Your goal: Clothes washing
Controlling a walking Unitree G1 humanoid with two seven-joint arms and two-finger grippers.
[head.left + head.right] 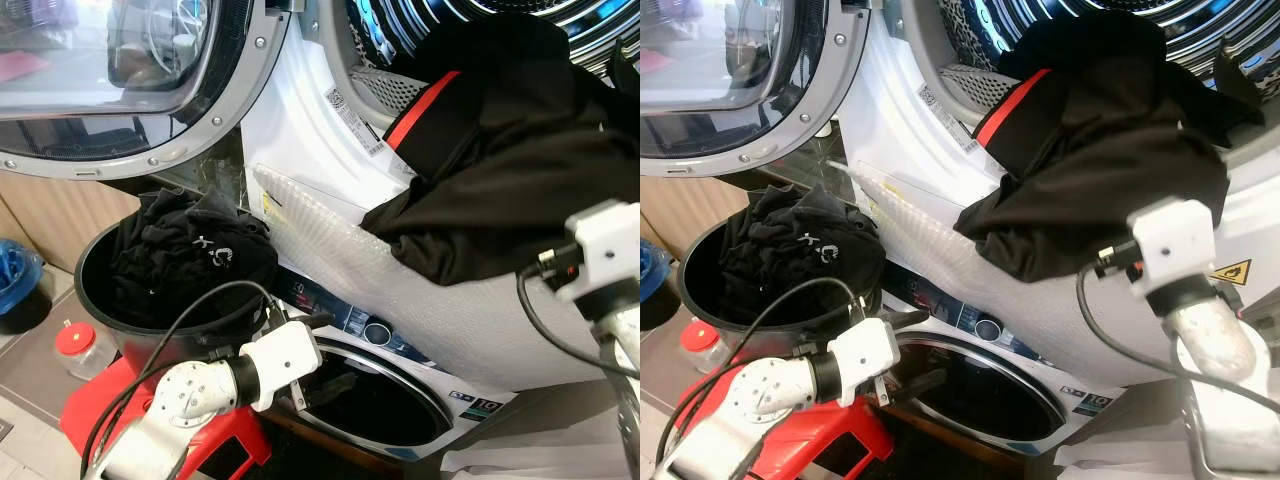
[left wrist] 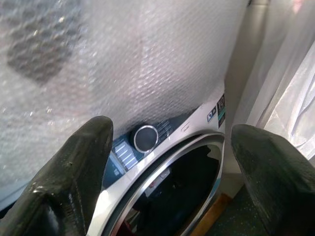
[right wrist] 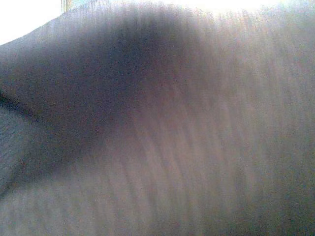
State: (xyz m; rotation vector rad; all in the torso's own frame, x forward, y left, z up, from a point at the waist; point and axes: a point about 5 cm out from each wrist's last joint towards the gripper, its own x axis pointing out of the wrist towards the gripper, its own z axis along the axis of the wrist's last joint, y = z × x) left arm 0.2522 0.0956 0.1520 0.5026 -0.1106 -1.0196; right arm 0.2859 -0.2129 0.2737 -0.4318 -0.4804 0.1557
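White washer (image 1: 300,130) fills most of the view, round door (image 1: 130,80) swung open on the left, glass with silver rim. Ribbed metal drum (image 1: 1200,30) at top. Bubble wrap (image 1: 400,290) sheet covers the front below the opening, bumpy and translucent. Second, lower washer door (image 1: 980,385) beneath, dark glass, chrome ring, round knob (image 2: 145,138) above it. Black garment (image 1: 500,180) with red stripe hangs half out of the drum mouth, crumpled over the wrap. Black round bin (image 1: 105,300) left, full of black clothes (image 1: 190,250), on a red stool (image 1: 100,400). Red-lidded jar (image 1: 78,345) beside. Left gripper (image 2: 172,162) spread wide, empty, near the lower door. Right gripper pressed into cloth; fingers cannot tell.
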